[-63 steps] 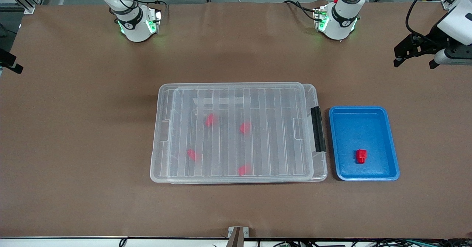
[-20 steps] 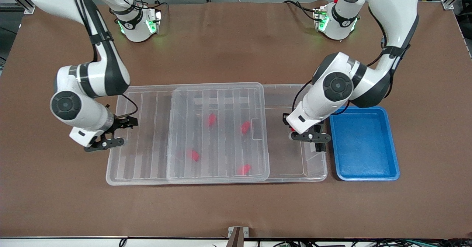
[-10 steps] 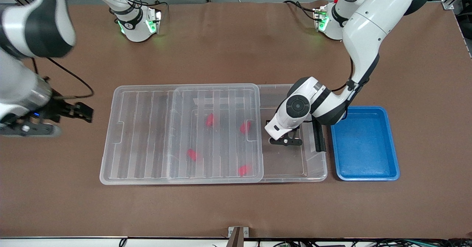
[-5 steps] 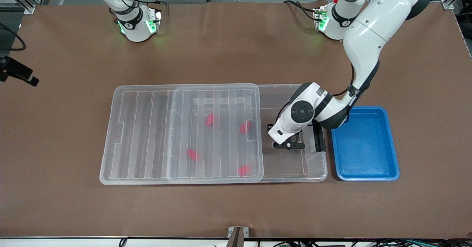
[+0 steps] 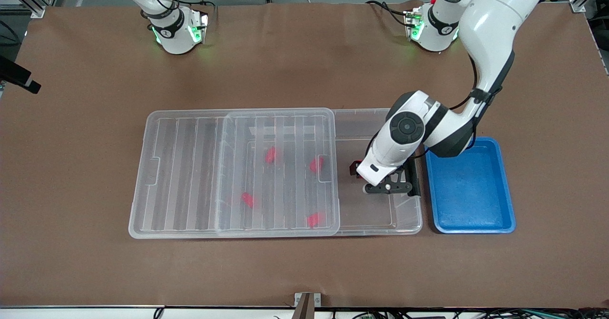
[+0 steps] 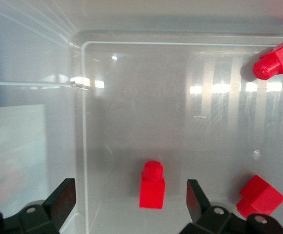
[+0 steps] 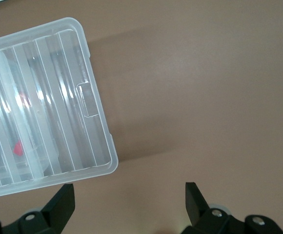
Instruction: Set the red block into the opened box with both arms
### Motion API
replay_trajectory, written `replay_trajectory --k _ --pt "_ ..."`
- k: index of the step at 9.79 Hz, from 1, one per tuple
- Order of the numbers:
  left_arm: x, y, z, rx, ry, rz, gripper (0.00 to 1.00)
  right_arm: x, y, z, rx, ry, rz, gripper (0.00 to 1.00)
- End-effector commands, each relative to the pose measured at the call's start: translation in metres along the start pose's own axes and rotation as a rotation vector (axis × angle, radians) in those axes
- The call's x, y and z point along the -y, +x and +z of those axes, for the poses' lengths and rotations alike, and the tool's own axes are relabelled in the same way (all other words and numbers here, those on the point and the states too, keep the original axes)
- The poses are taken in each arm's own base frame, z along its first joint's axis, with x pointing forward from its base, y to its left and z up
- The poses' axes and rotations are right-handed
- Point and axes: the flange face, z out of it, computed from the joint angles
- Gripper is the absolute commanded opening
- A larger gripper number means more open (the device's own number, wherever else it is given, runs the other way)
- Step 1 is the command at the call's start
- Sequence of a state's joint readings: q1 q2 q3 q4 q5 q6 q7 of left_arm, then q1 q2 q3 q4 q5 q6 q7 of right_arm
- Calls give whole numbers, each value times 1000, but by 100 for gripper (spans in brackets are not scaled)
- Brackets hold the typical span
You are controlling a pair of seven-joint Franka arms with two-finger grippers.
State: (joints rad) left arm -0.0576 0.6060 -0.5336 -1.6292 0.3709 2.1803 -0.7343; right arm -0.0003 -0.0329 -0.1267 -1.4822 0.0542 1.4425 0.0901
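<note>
The left gripper (image 6: 127, 204) is hovering with fingers (image 6: 196, 197) wide, the small bright-red plastic block (image 6: 152, 185) lying between them inside the clear plastic box (image 5: 380, 224). The right gripper (image 7: 129, 207), fingers spread wide, is hanging over bare brown tabletop (image 7: 205, 97) beside the ribbed clear lid (image 7: 58, 112)

red block (image 6: 152, 185) lying on its side, on floor of clear box (image 5: 376, 227), lid (image 5: 190, 166) slid partly off

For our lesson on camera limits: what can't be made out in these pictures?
- Front view: red block mostly hidden under the left gripper; only the left wrist view shows it.
- Front view: right gripper cut off by the edge.
- Front view: red pieces blurred under the ribbed lid.
</note>
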Motion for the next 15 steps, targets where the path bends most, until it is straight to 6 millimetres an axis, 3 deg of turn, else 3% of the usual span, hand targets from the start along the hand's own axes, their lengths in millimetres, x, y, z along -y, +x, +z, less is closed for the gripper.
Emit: replay_trajectory --k 1,5,7,9,11,12,13,15 --pt "9 -8 -50 -39 62 -6 100 0 -4 1 0 9 0 100" --pt "96 28 -197 -129 147 -27 100 0 -4 0 -2 -6 -16 100" --pt "133 35 -249 -61 170 -19 100 -1 -4 -4 -9 -12 -33 100" --pt "164 24 -297 -78 117 19 100 -3 -5 -18 -14 -42 -36 100" --pt "205 6 -334 -67 43 23 100 -3 -5 -19 -8 -40 -41 100" --pt "219 -8 -342 -63 56 48 100 -3 -5 -19 -8 -42 -42 100" --pt "246 -21 -349 -38 69 73 100 -3 -5 -19 -8 -42 -44 100" --pt "269 -46 -357 -11 42 113 100 -3 -5 -18 -5 -42 -44 100"
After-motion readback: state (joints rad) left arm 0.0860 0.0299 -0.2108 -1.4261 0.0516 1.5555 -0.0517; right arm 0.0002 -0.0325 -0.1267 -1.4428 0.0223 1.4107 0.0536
